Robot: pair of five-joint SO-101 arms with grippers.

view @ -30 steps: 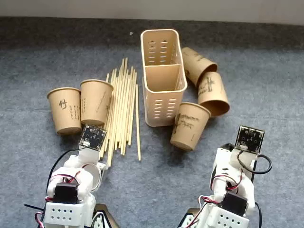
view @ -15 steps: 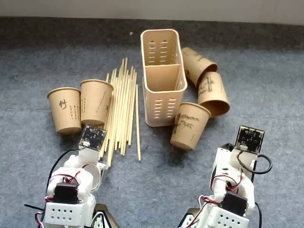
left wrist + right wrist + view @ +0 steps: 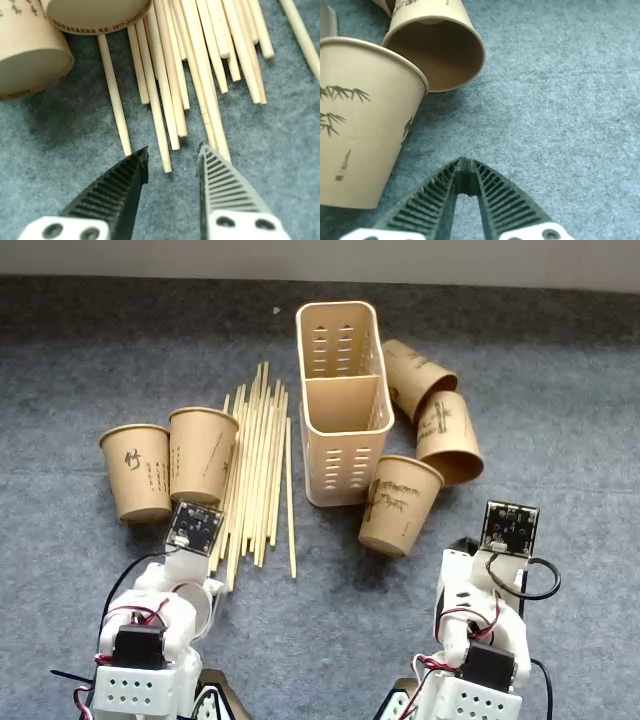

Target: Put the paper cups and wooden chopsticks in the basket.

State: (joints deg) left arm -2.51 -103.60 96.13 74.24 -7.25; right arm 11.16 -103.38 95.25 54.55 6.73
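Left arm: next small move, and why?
Probably ease the left gripper down and slightly forward, then close on the chopsticks. Its jaws stand open, the nearest stick ends lie on the carpet just between and ahead of the tips, and the basket looks empty.

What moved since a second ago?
The right arm swung a little to the left in the high view, toward the nearest paper cup. Its jaws are shut and hold nothing, so nothing was grabbed or let go. The left arm, with its jaws open over the chopsticks, stayed put. So did the other cups and the basket.
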